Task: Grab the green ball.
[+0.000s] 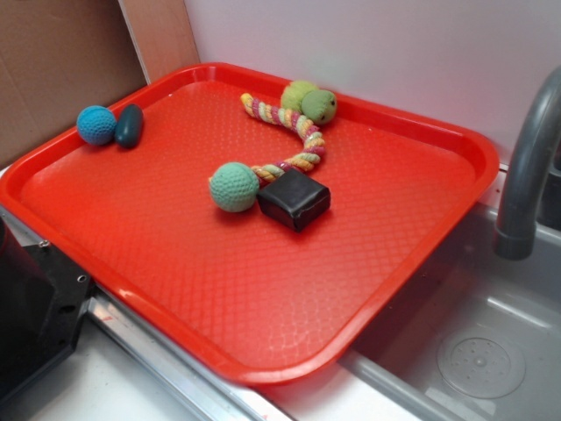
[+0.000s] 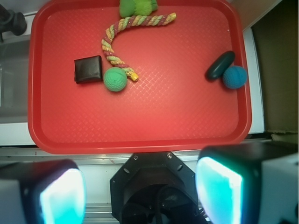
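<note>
Hanging above the near edge of the red tray (image 2: 140, 135), the gripper (image 2: 140, 186) shows in the wrist view with its two fingers (image 2: 60, 196) set wide apart and nothing between them. Beyond the rim lies a bare stretch of textured tray floor. Past that sits the green ball (image 2: 115, 79), roughly mid-tray, well apart from the gripper. A black block (image 2: 88, 69) rests just beside it on one side, apparently touching, and the end of a striped rope (image 2: 122, 32) meets the ball on the other side. The rope curves away toward the far rim, where it passes beside a green plush toy that sits against the tray wall. Off by the middle of one short side of the tray, well apart from the green ball, a blue ball (image 2: 234, 77) lies next to a dark oval object (image 2: 220, 65), the two touching. In the exterior view, a grey faucet (image 1: 530, 167) rises over a sink (image 1: 473, 342) alongside the tray.
</note>
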`<state>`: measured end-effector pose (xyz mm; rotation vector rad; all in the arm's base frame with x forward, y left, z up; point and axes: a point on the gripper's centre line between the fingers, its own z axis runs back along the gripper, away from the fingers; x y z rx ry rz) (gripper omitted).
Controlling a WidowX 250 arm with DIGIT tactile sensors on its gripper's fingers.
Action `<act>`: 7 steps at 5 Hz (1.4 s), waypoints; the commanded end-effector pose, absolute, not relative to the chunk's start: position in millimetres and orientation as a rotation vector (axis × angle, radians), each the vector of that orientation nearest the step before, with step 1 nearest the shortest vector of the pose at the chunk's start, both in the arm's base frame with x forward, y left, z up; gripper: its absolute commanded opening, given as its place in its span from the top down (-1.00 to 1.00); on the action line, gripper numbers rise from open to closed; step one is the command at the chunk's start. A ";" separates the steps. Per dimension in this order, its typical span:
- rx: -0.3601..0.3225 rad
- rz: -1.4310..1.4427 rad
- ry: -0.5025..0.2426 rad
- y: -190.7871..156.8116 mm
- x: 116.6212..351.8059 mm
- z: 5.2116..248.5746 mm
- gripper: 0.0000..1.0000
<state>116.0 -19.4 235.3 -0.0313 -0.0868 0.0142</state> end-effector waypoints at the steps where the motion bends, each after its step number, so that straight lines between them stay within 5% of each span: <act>1: -0.031 0.014 -0.087 -19.4 116.0 235.3 -1.00; 3: -0.019 0.099 -0.113 -24.0 162.1 160.1 -1.00; 5: -0.101 0.370 -0.196 -53.8 194.5 104.6 -1.00; 7: -0.145 0.618 -0.093 -48.8 221.2 56.6 -1.00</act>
